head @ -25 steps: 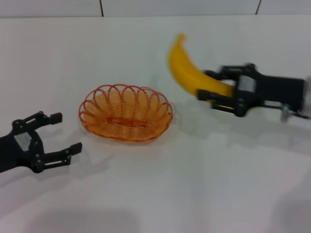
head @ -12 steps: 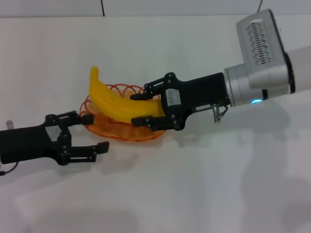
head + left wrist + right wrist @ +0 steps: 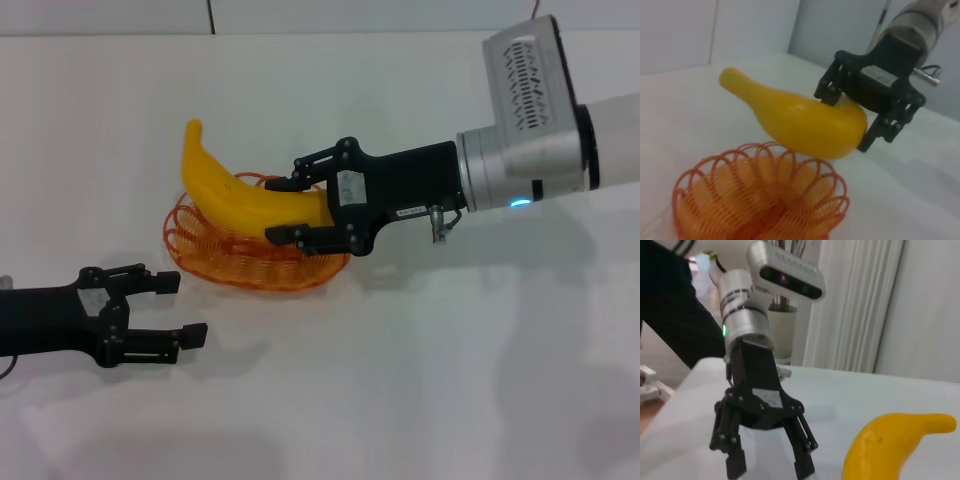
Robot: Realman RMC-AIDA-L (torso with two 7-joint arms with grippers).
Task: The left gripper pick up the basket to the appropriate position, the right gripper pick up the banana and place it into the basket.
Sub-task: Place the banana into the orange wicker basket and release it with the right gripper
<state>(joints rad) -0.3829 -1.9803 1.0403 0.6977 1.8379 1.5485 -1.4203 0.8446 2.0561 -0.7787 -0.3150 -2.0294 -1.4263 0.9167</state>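
— White tabletop (image 3: 420, 380) fills the head view, with a pale wall at its far edge. Where is the basket?

— The basket (image 3: 225, 255) sits on the table left of centre, resting flat. In the left wrist view its orange wire loops (image 3: 760, 200) show clearly, scalloped rim upward.

— And the banana?

— The banana (image 3: 240, 200) is held above the basket, over its far side, one pointed end tilted up toward the left. It looks clear of the wire in the left wrist view (image 3: 805, 120), though I cannot tell for certain that nothing touches.

— What holds it?

— The right gripper (image 3: 300, 210) reaches in from the right, its fingers clamped on the banana's thick end, one finger on the far side and one on the near side.

— The other arm?

— The left gripper (image 3: 175, 310) lies low near the table, in front of and to the left of the basket, apart from it. Its fingers are spread wide with nothing between them; the right wrist view shows it too (image 3: 767, 465).
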